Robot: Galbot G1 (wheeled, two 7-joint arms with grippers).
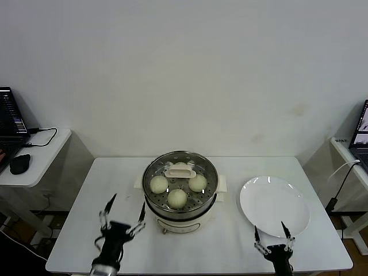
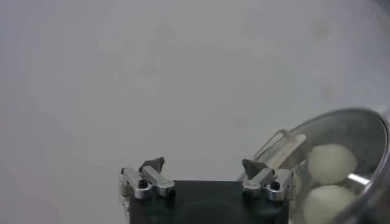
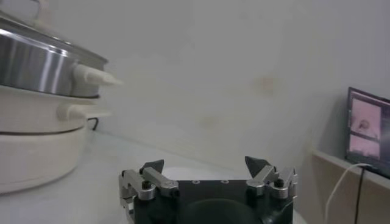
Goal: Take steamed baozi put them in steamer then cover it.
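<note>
Baozi (image 1: 177,198) sit in the covered steamer (image 1: 180,215) at mid-surface, cover (image 1: 180,171) in place. Left gripper (image 1: 122,215) and right gripper (image 1: 270,238) hang open and empty near the front edge; the task looks complete, only withdrawal left.

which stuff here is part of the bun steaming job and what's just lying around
Part of the job:
- round cream-white dough buns inside the pot
- round shiny steel steamer on its cream base
- clear glass lid with cream handle, on the steamer
- left gripper, open beside the steamer
- right gripper, open near the plate

Lying about:
- flat white plate
- black mouse
- laptop on the side table
</note>
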